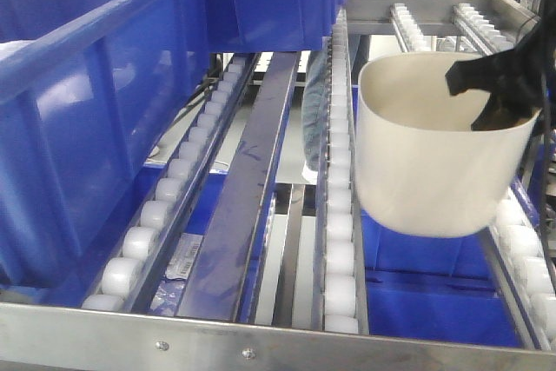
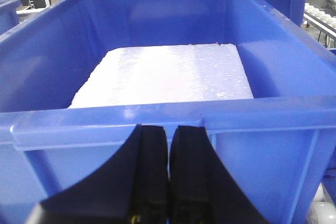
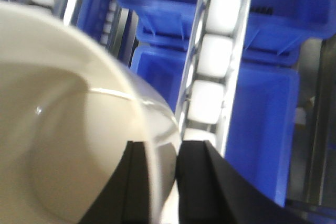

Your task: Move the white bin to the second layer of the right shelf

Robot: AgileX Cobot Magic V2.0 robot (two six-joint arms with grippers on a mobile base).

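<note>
The white bin hangs at the right of the front view, above the roller lanes of the right shelf second layer, its rounded base apparently clear of the rollers, though contact at the far side cannot be ruled out. The right claw pinches the bin's wall at the rim, one finger inside and one outside, jaws narrowed onto the thin plastic. The left claw is drawn together with only a sliver of gap, holding nothing, just in front of the rim of a blue crate that contains a white foam-like slab. The bin is glossy, cream-white, smooth-walled, tapering to a rounded base, without handles; it appears empty and therefore light. Judgement: the wall is thin and likely to flex, and the gloss makes it slippery, so a one-sided rim pinch may let the tub swing or slide out; the rim, where the plastic is stiffest, remains the sound place to hold. The shelf level consists of steel rails carrying rows of small white plastic rollers, sloping, with further blue crates visible beneath. Judgement: a rounded base on sloped rollers may roll or tip on release, so it should be lowered squarely across two lanes.
</note>
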